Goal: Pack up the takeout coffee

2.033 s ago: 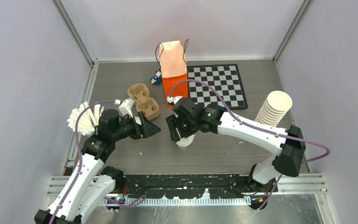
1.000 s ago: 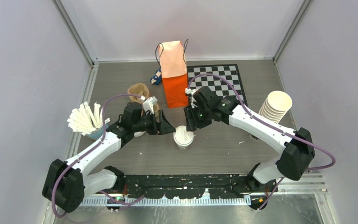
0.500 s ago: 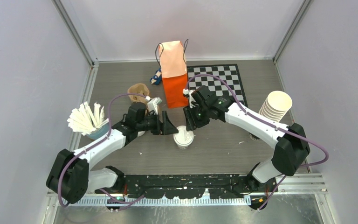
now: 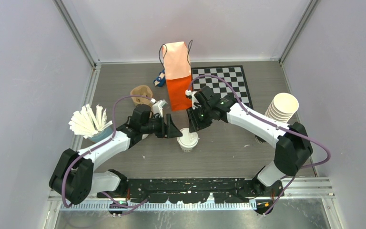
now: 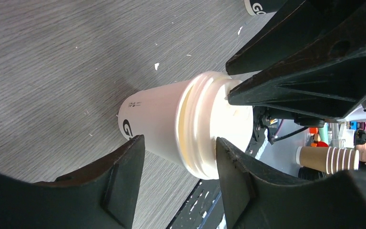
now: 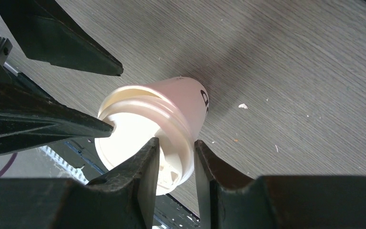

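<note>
In the top view, the takeout coffee stands upright on the worktop, lid on, at 6 o'clock from the orange paper bag and well short of it. Your left gripper sits at the cup's 10 o'clock. Your right gripper sits at its 12 o'clock, between cup and bag. Both crowd the lid, which reads as one arm bracing while the other seats or tests it before the lift. The stack of lidless cups at 3 o'clock and the brown cup carrier at 10 o'clock lie apart from the work.

Through the left wrist, your left gripper is open. Its fingers straddle the coffee from base to lid without clearly touching it. A dark fingertip of the other arm rests on the lid's top.

Through the right wrist, your right gripper has its jaws narrowly apart with the lid's rim between them. Whether they bite you cannot tell. The narrow stance suits a pinch on the rim rather than a hold on the whole cup. Judge the lid's seating before you carry it to the bag.
</note>
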You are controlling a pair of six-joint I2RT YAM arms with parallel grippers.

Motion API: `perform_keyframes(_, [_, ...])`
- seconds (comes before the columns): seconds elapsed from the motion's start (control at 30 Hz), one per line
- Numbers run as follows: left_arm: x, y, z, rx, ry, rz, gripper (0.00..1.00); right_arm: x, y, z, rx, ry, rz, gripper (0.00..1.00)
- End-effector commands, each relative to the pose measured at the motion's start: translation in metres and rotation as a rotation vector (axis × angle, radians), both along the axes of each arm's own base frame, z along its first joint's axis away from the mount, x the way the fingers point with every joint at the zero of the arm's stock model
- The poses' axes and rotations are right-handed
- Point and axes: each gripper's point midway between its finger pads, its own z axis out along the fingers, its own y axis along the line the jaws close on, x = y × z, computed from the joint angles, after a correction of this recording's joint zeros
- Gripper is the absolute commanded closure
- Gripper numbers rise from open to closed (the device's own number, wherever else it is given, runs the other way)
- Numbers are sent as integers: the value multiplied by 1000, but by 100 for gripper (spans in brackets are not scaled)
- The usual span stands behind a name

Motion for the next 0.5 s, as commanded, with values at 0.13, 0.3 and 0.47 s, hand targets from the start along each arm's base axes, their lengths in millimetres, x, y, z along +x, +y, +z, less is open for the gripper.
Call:
perform_keyframes(0.13, [5, -8, 11, -25, -48, -37, 45, 13, 13, 13, 47, -36, 16, 65])
perform_keyframes(0.3, [0, -12, 14, -42, -48, -64, 41, 11, 14, 11, 52, -25, 12, 68])
perform_keyframes(0.47, [-5, -13, 21, -63, -57, -74, 34, 10, 13, 9, 57, -23, 3, 72])
